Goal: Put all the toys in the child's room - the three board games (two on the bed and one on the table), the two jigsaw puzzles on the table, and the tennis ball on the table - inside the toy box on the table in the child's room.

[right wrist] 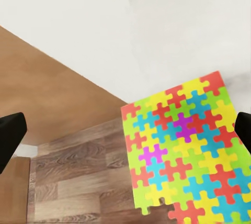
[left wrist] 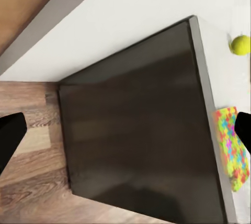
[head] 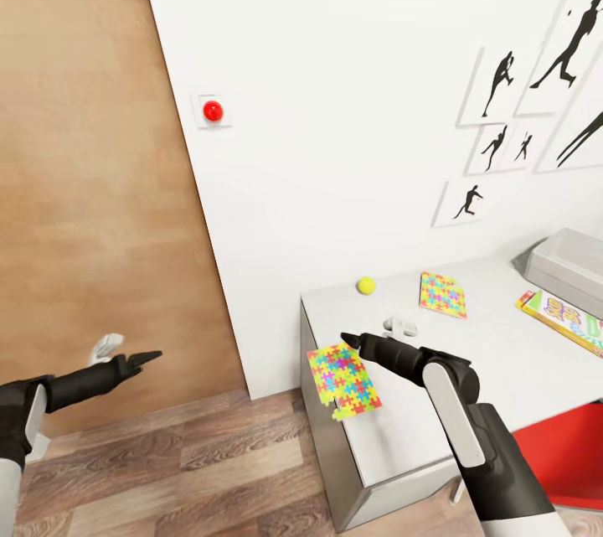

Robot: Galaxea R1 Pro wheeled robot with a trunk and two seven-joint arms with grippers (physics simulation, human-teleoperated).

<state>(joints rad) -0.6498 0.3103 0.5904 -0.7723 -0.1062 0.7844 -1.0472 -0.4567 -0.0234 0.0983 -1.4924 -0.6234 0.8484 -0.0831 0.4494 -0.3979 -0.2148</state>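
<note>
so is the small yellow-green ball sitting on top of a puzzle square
No, the small yellow-green tennis ball rests on the bare white table top, apart from both multicolour puzzle squares.

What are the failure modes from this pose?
1. The near jigsaw puzzle overhangs the table edge; a nudge from the right gripper may tip it onto the floor.
2. The tennis ball lies loose near the edge and could roll off if bumped.

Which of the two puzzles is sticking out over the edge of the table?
The near jigsaw puzzle, right beside the right gripper: its corner overhangs the table's edge. The far jigsaw puzzle, next to the tennis ball, lies fully on top.
</note>
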